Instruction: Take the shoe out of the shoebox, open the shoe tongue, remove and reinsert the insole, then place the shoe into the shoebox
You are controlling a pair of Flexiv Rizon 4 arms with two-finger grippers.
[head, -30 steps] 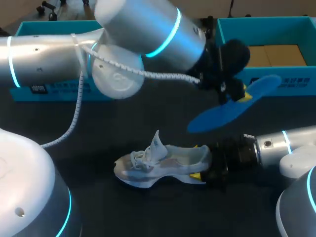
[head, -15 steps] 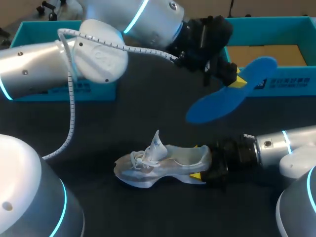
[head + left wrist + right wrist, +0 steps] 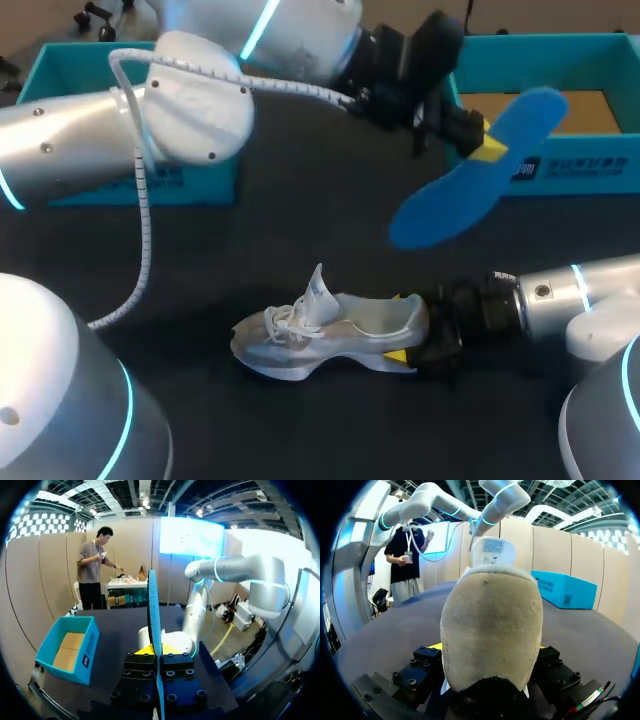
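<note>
Pinning the sneaker (image 3: pixel 320 335) by its heel was the job of my right gripper (image 3: pixel 400 328). Its yellow tips were clamped on either side, so it sat steady on its sole on the table (image 3: pixel 300 220) with the tongue (image 3: pixel 320 288) sticking up and the opening exposed. My left gripper (image 3: pixel 478 142) was pinched shut on the blue insole (image 3: pixel 465 185), which was up in the air between the sneaker and the teal shoebox (image 3: pixel 615 165). It was gripped toward its upper end, so the long free end slanted down toward the sneaker. Looked to me like the setup for sliding it back in, though lining that up seemed fiddly.
</note>
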